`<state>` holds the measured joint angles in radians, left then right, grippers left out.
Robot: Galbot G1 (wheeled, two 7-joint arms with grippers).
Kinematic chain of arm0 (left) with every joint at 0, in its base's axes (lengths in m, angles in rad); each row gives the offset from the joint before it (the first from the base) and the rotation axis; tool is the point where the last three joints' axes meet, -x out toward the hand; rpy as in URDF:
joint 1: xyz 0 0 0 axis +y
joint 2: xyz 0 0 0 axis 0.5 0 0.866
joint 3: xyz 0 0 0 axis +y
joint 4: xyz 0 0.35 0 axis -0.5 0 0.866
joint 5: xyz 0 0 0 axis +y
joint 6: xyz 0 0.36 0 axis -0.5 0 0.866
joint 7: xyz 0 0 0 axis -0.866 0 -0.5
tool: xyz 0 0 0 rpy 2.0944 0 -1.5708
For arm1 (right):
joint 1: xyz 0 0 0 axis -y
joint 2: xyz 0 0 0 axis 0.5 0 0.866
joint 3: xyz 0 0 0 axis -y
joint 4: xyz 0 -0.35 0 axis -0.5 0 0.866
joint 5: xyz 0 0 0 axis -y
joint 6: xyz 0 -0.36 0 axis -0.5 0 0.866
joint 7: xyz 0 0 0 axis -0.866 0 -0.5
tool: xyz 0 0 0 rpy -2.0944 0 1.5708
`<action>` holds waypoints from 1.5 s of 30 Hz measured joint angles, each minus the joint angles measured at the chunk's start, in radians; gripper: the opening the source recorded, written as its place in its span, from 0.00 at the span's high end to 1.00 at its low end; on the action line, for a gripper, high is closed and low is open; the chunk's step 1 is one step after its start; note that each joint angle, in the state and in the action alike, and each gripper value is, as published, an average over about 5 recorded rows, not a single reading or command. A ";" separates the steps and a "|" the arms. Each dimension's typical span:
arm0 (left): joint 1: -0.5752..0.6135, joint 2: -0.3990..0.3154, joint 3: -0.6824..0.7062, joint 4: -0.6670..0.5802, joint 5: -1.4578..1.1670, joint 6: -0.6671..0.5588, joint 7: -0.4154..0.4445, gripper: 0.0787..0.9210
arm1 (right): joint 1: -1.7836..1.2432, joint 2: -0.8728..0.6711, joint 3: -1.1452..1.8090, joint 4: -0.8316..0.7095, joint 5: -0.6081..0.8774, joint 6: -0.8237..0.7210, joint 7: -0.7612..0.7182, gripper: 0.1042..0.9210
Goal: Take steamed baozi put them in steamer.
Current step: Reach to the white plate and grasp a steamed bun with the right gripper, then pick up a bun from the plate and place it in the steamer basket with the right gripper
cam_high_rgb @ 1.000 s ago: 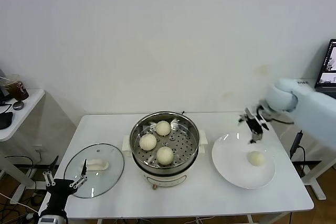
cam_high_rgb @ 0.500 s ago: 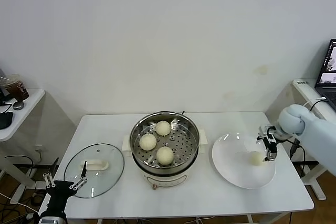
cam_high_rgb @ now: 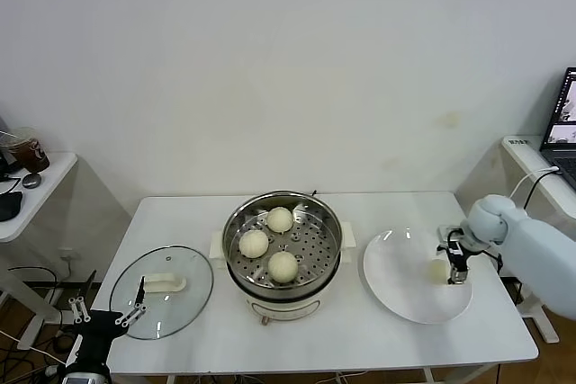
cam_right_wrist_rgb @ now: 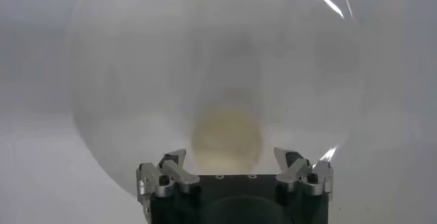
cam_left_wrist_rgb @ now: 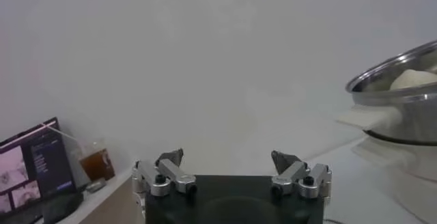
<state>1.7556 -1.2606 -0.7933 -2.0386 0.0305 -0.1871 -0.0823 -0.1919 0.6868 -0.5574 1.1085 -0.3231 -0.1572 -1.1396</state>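
Observation:
Three pale baozi (cam_high_rgb: 280,219) (cam_high_rgb: 254,243) (cam_high_rgb: 283,265) lie on the perforated tray of the shiny steamer (cam_high_rgb: 243,215) at the table's middle. A fourth baozi (cam_high_rgb: 438,269) lies on the white plate (cam_high_rgb: 400,276) at the right; it also shows in the right wrist view (cam_right_wrist_rgb: 227,138). My right gripper (cam_high_rgb: 454,263) is low over the plate, right at this bun, open, with a finger on either side (cam_right_wrist_rgb: 232,160). My left gripper (cam_high_rgb: 108,317) is open and empty, high at the front left near the glass lid; it shows open in the left wrist view (cam_left_wrist_rgb: 230,160).
The round glass lid (cam_high_rgb: 162,290) with a white handle lies on the table left of the steamer. A small side table (cam_high_rgb: 40,188) with a cup stands at the far left. A laptop (cam_high_rgb: 562,114) is at the far right.
My right gripper has moved down and right from the plate's far edge to the bun on the plate. The left gripper has barely moved. The buns have not moved.

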 measured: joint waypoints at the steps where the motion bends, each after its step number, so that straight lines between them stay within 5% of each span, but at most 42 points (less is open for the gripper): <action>1: 0.000 0.000 -0.001 0.000 0.000 0.000 0.000 0.12 | -0.002 0.004 0.002 -0.003 -0.003 -0.001 0.000 0.27; 16: 0.006 0.003 -0.008 -0.004 -0.008 -0.003 -0.001 0.12 | 0.012 0.001 -0.004 0.005 -0.024 -0.014 -0.016 0.60; 31: -0.020 0.020 0.015 -0.019 -0.023 0.001 0.002 0.12 | 0.405 -0.062 -0.307 0.199 0.235 -0.109 -0.009 0.58; 45: -0.057 0.028 0.030 -0.008 0.000 -0.008 -0.004 0.12 | 0.836 0.134 -0.686 0.412 0.691 -0.365 0.132 0.58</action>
<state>1.6991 -1.2329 -0.7633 -2.0462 0.0307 -0.1948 -0.0865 0.6442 0.8212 -1.2437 1.5210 0.3681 -0.5226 -1.0075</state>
